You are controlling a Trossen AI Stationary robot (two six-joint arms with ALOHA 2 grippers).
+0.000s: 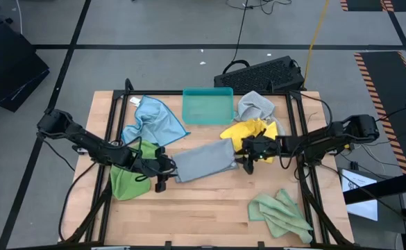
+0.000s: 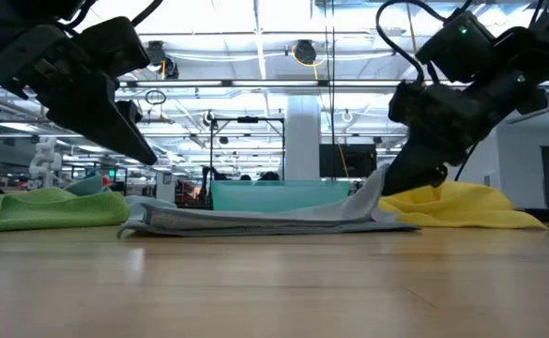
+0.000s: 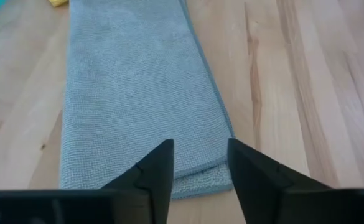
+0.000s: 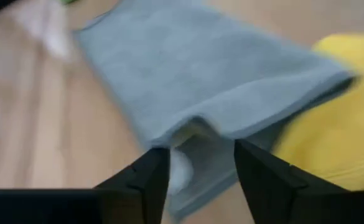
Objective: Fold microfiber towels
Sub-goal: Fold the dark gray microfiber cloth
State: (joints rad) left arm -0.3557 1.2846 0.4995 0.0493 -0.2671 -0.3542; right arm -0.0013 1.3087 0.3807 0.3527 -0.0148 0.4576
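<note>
A grey microfiber towel [image 1: 203,161], folded into a long strip, lies flat in the middle of the table. My left gripper [image 1: 162,173] hangs open just above its left end [image 3: 194,177], clear of it in the low view. My right gripper [image 1: 248,161] stands open at its right end [image 4: 194,134], which rises off the table toward the fingers [image 2: 379,183]. Other towels lie loose: green [image 1: 128,177] under the left arm, light blue [image 1: 150,119], yellow [image 1: 255,130] under the right arm, another grey one [image 1: 255,105] and a green one [image 1: 280,215]. My right gripper comes slanting down from the table's right, its open fingers on either side of the grey towel's folded right end [image 4: 197,124]. That end stands up beside the fingers while the rest lies on the table. Whether a finger touches it, I cannot tell.
A teal plastic tray [image 1: 207,104] stands at the table's far edge, behind the grey towel. A black case [image 1: 261,73] lies beyond the table. Bare wood [image 1: 203,208] shows along the near edge between the two green towels.
</note>
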